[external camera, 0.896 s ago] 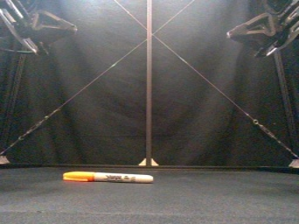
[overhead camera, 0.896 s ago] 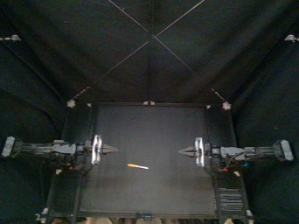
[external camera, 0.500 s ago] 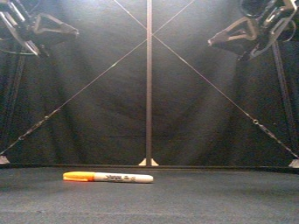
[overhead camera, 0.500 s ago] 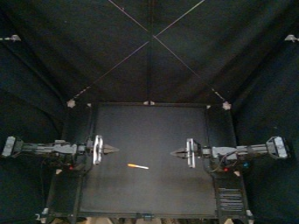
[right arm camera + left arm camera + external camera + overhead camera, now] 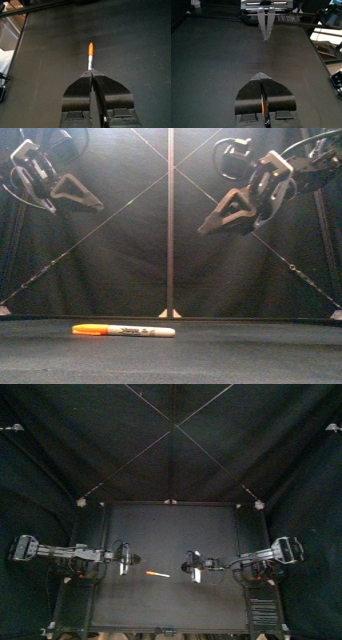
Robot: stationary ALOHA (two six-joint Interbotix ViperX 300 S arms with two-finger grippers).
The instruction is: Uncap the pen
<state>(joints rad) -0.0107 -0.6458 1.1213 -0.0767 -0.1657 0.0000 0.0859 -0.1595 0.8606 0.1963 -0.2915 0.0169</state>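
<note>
1 pen (image 5: 123, 331), orange cap (image 5: 90, 329) on, lying flat.

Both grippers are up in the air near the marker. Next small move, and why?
Probably open the right gripper and lower it toward the marker. It and the left gripper are shut, high above the marker, which lies flat, orange cap on; the right wrist view shows the marker straight ahead of the jaws.

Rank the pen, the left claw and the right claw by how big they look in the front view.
1. Right claw.
2. Left claw, looking slightly smaller; nearness to the camera may explain that.
3. Pen, long but by far the thinnest.
</note>
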